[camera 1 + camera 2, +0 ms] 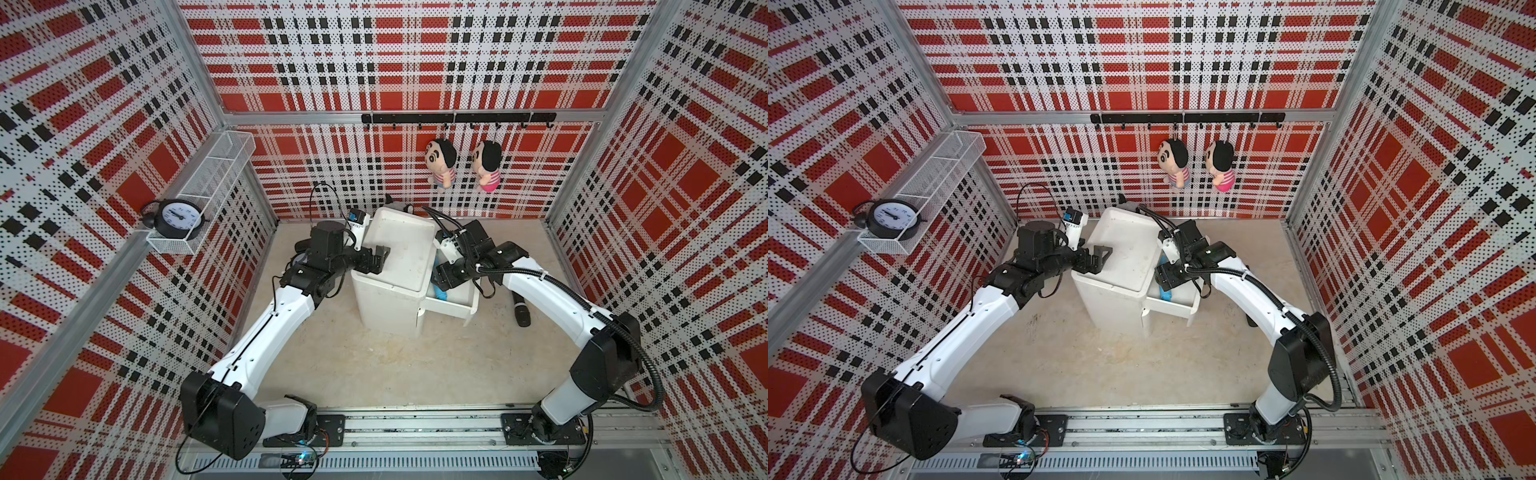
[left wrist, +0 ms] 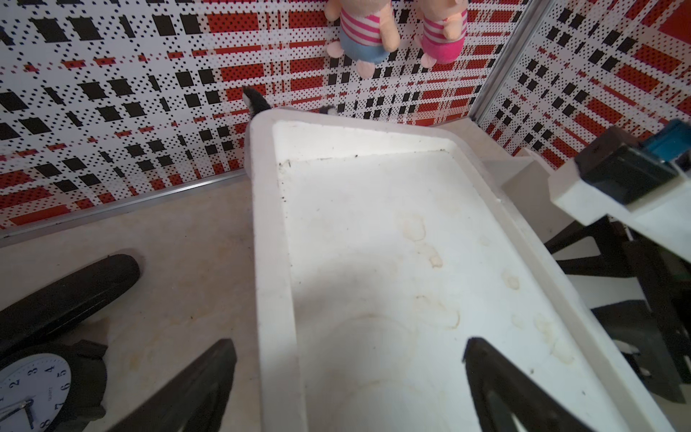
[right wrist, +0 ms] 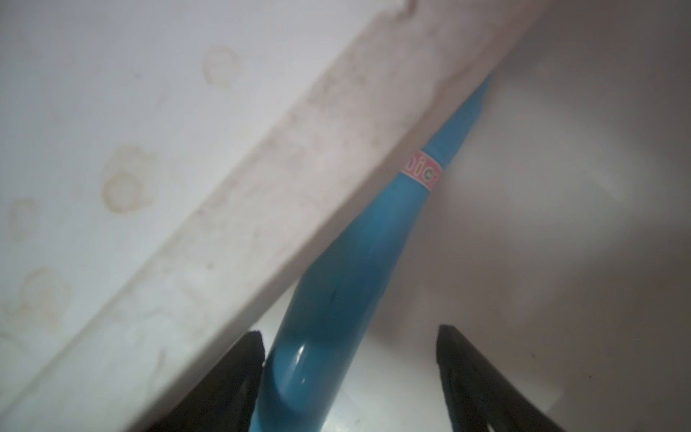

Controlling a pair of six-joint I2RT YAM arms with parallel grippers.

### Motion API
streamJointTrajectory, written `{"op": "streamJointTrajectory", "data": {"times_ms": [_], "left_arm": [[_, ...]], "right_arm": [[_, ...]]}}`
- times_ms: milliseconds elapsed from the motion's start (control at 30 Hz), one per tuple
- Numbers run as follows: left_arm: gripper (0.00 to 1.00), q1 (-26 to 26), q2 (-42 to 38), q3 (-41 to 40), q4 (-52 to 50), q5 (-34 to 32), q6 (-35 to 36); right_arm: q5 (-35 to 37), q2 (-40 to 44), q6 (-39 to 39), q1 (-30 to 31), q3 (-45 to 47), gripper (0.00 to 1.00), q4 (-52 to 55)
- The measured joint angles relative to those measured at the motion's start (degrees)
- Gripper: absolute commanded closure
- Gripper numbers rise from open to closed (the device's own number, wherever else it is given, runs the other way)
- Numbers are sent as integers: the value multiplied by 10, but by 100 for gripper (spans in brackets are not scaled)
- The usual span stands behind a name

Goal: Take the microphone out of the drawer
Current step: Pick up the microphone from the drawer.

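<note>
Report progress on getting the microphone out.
Done: the drawer stands open. In hand: the open right pincer straddles the blue microphone, not yet gripping; the left pincer is open over the cabinet top. Left: close, lift it out.

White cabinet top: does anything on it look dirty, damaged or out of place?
Yes. The cabinet top looks soiled: yellowish ring stains are scattered over it, and dark specks sit along its inner edge. Nothing looks cracked or broken, and no loose object lies on it.
</note>
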State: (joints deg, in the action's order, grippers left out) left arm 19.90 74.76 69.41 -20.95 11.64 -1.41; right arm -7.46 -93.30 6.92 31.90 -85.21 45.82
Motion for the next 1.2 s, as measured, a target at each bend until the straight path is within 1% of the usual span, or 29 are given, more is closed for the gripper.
{"op": "streamJointTrajectory", "data": {"times_ms": [133, 300, 433, 567, 700, 933, 1100, 1200], "left_arm": [[2, 0, -1, 0, 0, 0, 0], [2, -1, -1, 0, 0, 2, 0], [2, -5, -1, -1, 0, 2, 0], [2, -5, -1, -2, 0, 3, 0], [2, -6, -1, -2, 1, 4, 0], [2, -6, -1, -2, 3, 6, 0], [2, -6, -1, -2, 3, 7, 0], [2, -6, -1, -2, 3, 7, 0]], "right_arm": [[3, -7, 8, 0, 0, 33, -4], [13, -16, 17, 1, 0, 39, -12], [23, -16, 19, 2, 0, 39, -18], [31, -16, 20, 2, 0, 33, -20], [37, -17, 21, 2, 0, 33, -22], [43, -28, 22, 2, 0, 42, -28], [47, -31, 20, 2, 1, 51, -30], [47, -31, 19, 2, 2, 60, -33]]}}
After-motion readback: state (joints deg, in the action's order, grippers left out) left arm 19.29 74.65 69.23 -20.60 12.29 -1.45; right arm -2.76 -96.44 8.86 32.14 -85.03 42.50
